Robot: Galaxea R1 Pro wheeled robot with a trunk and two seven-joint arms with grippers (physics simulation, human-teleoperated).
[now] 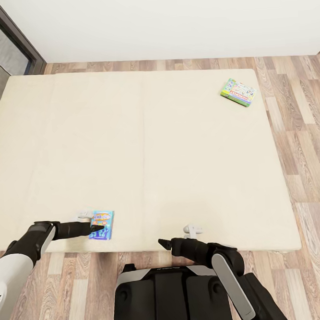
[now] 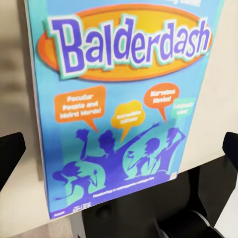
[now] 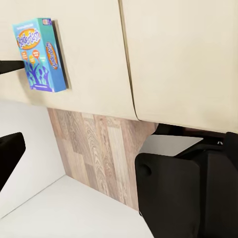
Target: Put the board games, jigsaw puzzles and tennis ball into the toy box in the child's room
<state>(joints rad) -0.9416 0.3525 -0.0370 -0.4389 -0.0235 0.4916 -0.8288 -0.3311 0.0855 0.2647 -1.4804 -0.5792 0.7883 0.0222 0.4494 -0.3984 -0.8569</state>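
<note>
The left gripper (image 1: 99,227), jaws apart, hovers over the Balderdash box (image 1: 102,224) at the bed's (image 1: 144,147) near edge; the right gripper (image 1: 163,244), also spread, hangs just off that edge. A green board game (image 1: 239,92) lies near the bed's far corner.

Black forearms with white upper shells, tapered black fingers (image 1: 99,228), a glossy black base with grey trim.

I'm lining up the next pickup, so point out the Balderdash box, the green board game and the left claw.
Balderdash box (image 2: 119,104), left wrist view, middle of its printed lid.
Green board game (image 1: 239,92), head view, centre of its top face.
Left claw (image 1: 99,227), head view, between its fingertips over the box.
</note>
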